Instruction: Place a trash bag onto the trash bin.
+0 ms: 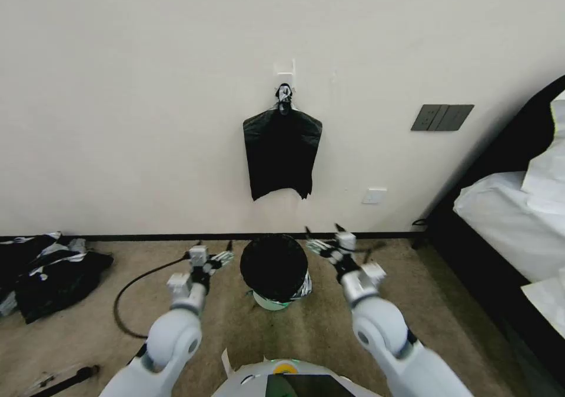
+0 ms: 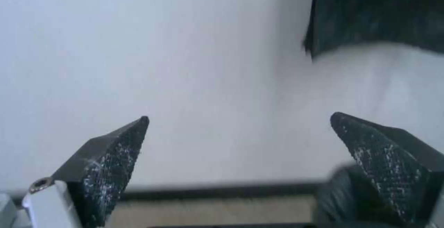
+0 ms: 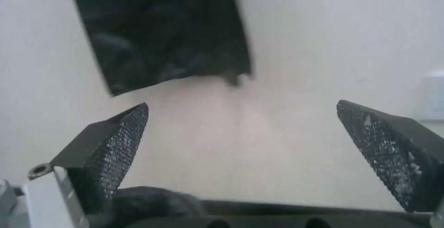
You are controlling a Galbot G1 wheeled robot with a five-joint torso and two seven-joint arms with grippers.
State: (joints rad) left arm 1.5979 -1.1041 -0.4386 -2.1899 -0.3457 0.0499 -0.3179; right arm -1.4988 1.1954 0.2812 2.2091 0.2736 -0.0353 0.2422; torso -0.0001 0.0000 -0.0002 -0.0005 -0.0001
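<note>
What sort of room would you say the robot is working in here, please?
Probably a bedroom or hotel room: a bed with white bedding stands at the right, beige carpet covers the floor, and a small trash bin sits by the wall.

One trash bin (image 1: 274, 299), two pincers.

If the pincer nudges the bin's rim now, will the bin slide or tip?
The trash bin looks like light plastic and narrows toward its base, so a rim push would probably tip it. The carpet likely resists sliding. The trash bag over its mouth looks thin and glossy, so it may slip off.
</note>
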